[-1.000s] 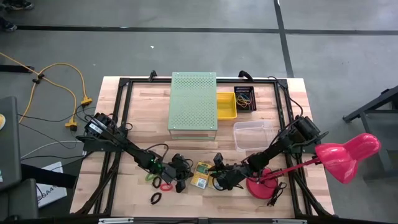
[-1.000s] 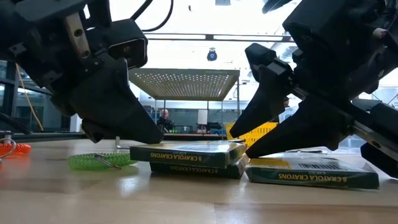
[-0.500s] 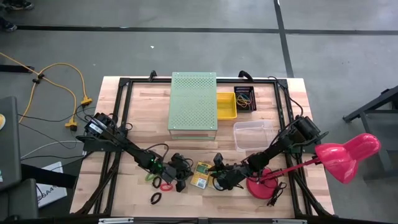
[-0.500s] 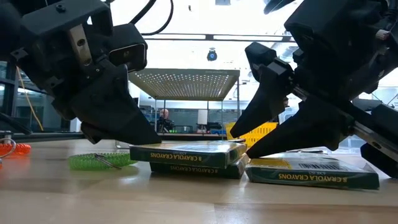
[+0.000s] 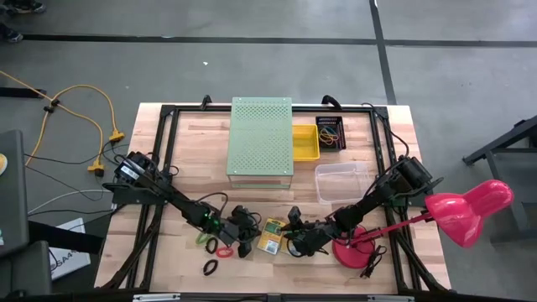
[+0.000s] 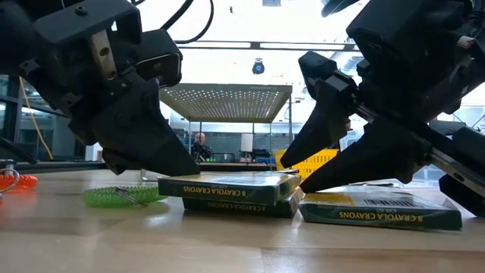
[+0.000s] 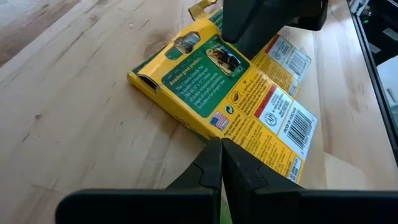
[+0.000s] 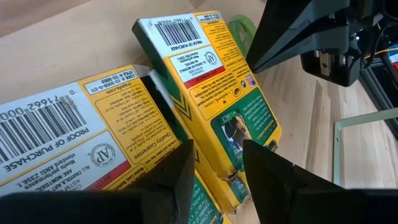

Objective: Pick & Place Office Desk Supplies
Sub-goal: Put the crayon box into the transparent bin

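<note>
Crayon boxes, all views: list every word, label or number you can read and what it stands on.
"CRAYOLA CRAYONS": side edge of the upper crayon box, low view.
"CRAYOLA CRAYONS", upside down: edge of the lower crayon box.
"PROOF OF PURCHASE" and "AP": back of the lower box, right wrist view, beside a barcode.
"Another great product": green panel on the upper box, left wrist view.
Barcode digits and fine print: too small to read reliably.
</note>
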`<state>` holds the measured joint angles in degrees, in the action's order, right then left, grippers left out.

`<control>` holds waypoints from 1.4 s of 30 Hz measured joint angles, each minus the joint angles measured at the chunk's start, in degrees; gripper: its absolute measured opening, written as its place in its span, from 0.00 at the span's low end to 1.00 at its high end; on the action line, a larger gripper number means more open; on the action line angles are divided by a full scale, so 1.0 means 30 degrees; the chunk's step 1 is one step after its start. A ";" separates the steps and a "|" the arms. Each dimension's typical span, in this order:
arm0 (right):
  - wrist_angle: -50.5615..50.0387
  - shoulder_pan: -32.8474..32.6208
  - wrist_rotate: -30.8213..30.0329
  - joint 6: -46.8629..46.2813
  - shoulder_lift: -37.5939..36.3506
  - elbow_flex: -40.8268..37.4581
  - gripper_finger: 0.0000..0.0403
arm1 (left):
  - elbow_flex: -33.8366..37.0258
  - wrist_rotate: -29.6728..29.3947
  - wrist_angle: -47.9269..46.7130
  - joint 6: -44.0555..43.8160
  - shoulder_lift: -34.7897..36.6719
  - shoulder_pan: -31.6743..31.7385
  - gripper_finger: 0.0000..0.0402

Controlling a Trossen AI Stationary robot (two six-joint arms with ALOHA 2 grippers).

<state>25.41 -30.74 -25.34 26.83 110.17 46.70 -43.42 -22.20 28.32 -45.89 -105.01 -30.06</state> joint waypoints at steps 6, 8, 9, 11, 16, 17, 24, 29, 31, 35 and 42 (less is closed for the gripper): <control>0.0152 0.0000 0.0040 0.0129 -0.0004 -0.0007 0.31 | 0.0000 0.0035 0.0015 0.0006 0.0000 0.0092 0.00; 0.0176 0.0000 0.0058 0.0146 -0.0006 -0.0007 0.31 | 0.0000 0.0366 0.0075 0.0121 0.0000 0.0223 0.00; 0.0184 0.0002 0.0073 0.0146 -0.0007 -0.0007 0.31 | 0.0000 0.0440 0.0173 0.0252 0.0000 0.0273 0.00; 0.0191 0.0007 0.0073 0.0146 -0.0004 -0.0007 0.31 | -0.0007 0.0452 0.0393 0.0429 0.0000 0.0291 0.00; 0.0204 0.0007 0.0079 0.0146 -0.0007 -0.0007 0.31 | -0.0007 0.0471 0.0466 0.0491 0.0000 0.0284 0.00; 0.0211 0.0007 0.0080 0.0146 -0.0007 -0.0007 0.31 | -0.0007 0.0488 0.0458 0.0495 0.0000 0.0284 0.00; 0.0211 0.0007 0.0087 0.0153 -0.0006 -0.0007 0.31 | -0.0007 0.0553 0.1473 0.0986 -0.0483 0.0487 0.00; 0.0039 -0.0007 0.0168 0.0175 -0.0005 -0.0015 0.31 | -0.0102 0.1379 0.2502 0.0911 -0.1147 0.0730 0.00; -0.0132 -0.0022 0.0137 0.0176 -0.0007 -0.0007 0.31 | -0.0102 0.1392 0.2536 0.0911 -0.1158 0.0728 0.00; -0.0584 -0.0067 0.0090 0.0938 -0.0050 0.0019 0.31 | -0.0102 0.1501 0.2840 0.1151 -0.1180 0.0736 0.00; -0.0743 -0.0233 -0.0087 0.1931 -0.0058 0.0036 0.31 | -0.0102 0.1501 0.2856 0.1188 -0.1180 0.0736 0.00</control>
<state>23.18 -31.44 -25.61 32.62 110.00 46.81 -43.72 -17.69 36.88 -42.33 -108.55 -27.86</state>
